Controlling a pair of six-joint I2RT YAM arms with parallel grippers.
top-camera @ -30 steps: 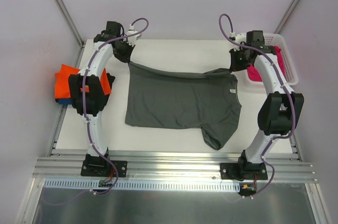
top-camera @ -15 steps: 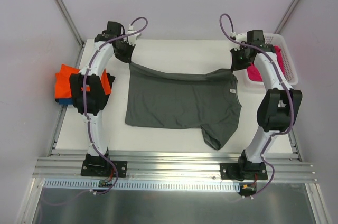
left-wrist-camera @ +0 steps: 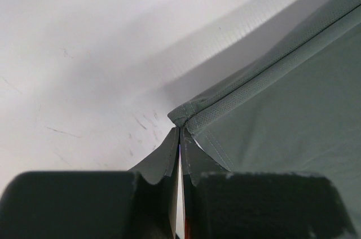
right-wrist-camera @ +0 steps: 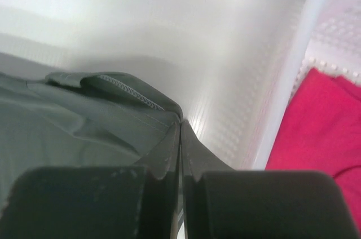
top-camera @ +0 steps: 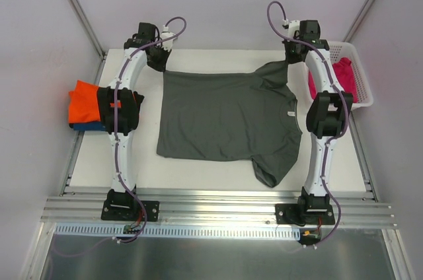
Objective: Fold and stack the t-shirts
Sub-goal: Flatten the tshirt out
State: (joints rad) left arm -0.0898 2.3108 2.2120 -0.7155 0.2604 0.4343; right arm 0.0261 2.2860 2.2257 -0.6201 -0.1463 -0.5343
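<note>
Left gripper (left-wrist-camera: 179,137) was clamped fully shut on the dark grey t-shirt (top-camera: 225,118) at its far-left hem corner, right gripper (right-wrist-camera: 180,129) pinched shut on its far-right corner. Shirt lay spread on the table (top-camera: 218,59), its far edge held up. Orange t-shirt (top-camera: 84,94) sat on the blue t-shirt (top-camera: 86,125) at the left edge, pink t-shirt (top-camera: 344,72) in the basket (top-camera: 365,95)

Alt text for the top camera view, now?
A dark grey t-shirt lies spread on the white table, its far edge pinched by the left claw and right claw. An orange t-shirt sits at left; a pink t-shirt lies in the basket.
</note>
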